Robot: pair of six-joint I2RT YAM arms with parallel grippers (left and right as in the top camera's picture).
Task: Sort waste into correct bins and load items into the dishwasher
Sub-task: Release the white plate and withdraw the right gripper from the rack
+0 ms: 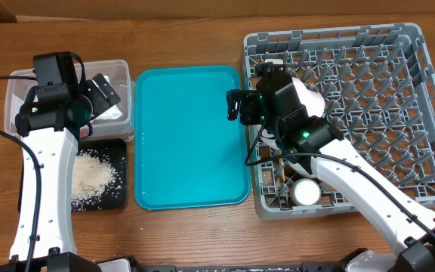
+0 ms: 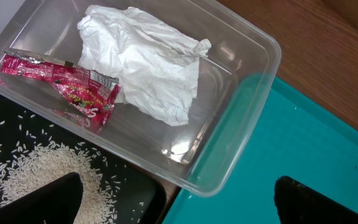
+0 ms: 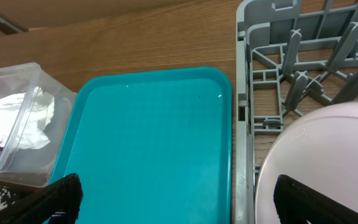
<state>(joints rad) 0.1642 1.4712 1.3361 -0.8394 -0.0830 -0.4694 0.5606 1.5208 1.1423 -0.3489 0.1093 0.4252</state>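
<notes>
The clear tub (image 1: pixel 15 85) at far left holds the crumpled white napkin (image 2: pixel 143 62) and the red sauce packet (image 2: pixel 67 87). The black tray (image 1: pixel 121 189) in front of it holds loose white rice (image 1: pixel 89 175). The grey dish rack (image 1: pixel 399 113) at right holds a pale pink plate (image 3: pixel 316 162) standing at its left side, and a cream cup (image 1: pixel 306 192) near its front left. My left gripper (image 2: pixel 176 202) is open and empty over the tub's near corner. My right gripper (image 3: pixel 179 199) is open and empty over the rack's left rim.
A large teal tray (image 1: pixel 191 136) lies between the bins and the rack, nothing on it. Brown wooden table all around.
</notes>
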